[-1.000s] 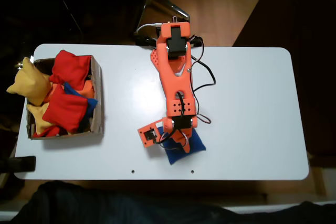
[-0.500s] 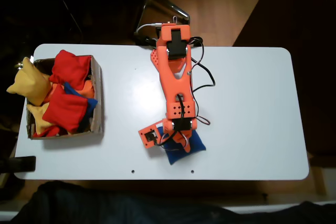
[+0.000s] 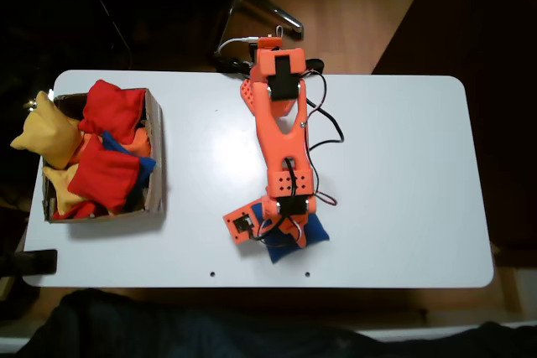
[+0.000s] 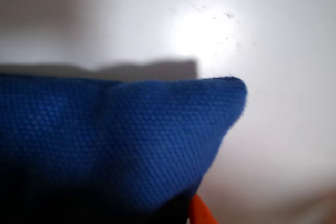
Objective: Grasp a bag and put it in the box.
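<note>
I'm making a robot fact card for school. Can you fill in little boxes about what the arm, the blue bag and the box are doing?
arm: orange, stretched across the white table in the fixed view
tool: down on the blue bag, open or shut unclear
blue bag: lying near the table's front edge, partly under the tool; fills the lower left of the wrist view
box: brown, at the left, piled with red and yellow bags
bag in box yet: no

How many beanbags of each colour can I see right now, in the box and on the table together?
Going by the fixed view; bags buried in the box may be hidden.
Red: 3
Yellow: 2
Blue: 2, one under the tool on the table, one partly buried in the box
Orange: at least 1
Total: at least 8
</note>
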### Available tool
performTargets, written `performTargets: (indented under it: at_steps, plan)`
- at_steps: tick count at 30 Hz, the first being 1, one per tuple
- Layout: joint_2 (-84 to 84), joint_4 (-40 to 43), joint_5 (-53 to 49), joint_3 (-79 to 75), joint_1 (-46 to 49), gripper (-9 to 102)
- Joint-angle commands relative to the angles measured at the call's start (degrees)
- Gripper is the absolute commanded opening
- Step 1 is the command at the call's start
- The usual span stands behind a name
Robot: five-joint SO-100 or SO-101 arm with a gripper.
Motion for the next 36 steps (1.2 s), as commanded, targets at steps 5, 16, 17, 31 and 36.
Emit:
performTargets:
  at_steps: [5, 16, 17, 31, 36]
  plan:
    - [-0.4, -0.7, -1.1, -2.2, -0.4, 82]
    - [-1.9, -0.1, -2.5, -2.7, -0.3, 71]
    - [-2.1, 0.0, -2.6, -2.7, -0.3, 70]
    - [-2.4, 2.0, -3.9, -2.7, -0.6, 34]
    - [-2.2, 3.0, -4.1, -3.3, -0.5, 19]
